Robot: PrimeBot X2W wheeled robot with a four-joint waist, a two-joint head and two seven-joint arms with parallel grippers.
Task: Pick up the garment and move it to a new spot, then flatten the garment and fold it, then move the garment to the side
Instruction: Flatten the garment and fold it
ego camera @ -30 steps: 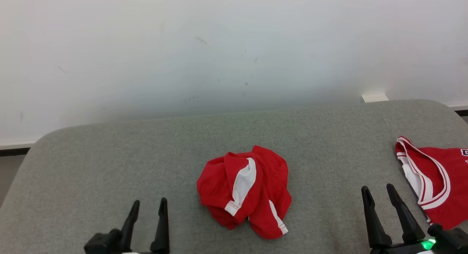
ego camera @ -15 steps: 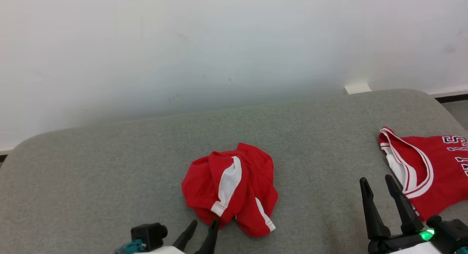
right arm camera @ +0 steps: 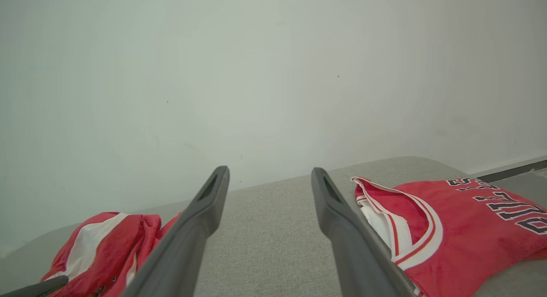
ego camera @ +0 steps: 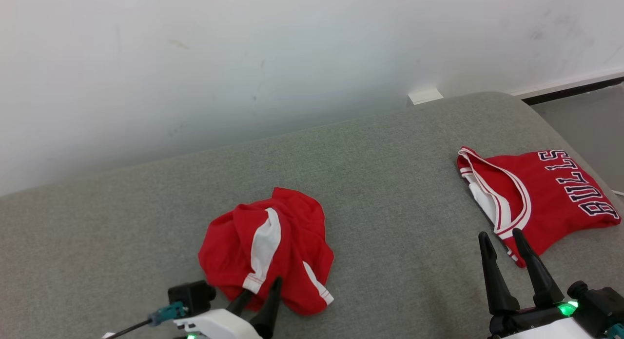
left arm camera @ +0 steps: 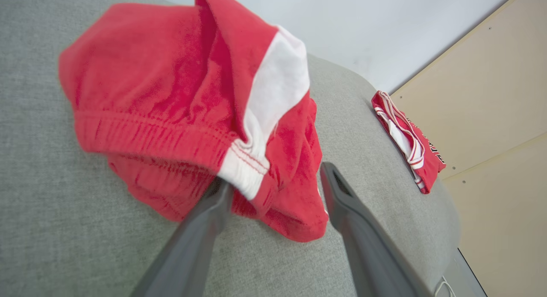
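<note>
Since a second ago my left gripper (ego camera: pixel 262 291) has swung in from the lower left to the near edge of the crumpled red shorts (ego camera: pixel 265 246). The head camera has turned too, so the whole scene sits differently. Its jaws stand wide apart and hold nothing; my right gripper (ego camera: pixel 499 235) is equally spread and empty, hovering just beside the folded jersey (ego camera: pixel 536 192).

My worry is a shallow bite. If I close now I may pinch only the white-trimmed hem (left arm camera: pixel 245 171), and the bundle could unroll or slip free on the lift. Pressing lower risks snagging the grey cushion (ego camera: pixel 390 183) instead.

The shorts lie bunched on the cushion, well apart from the jersey. In the left wrist view one finger is tucked against the hem, the other stands clear beside the bundle's lower lobe, so that nearest fold sits between the jaws.
</note>
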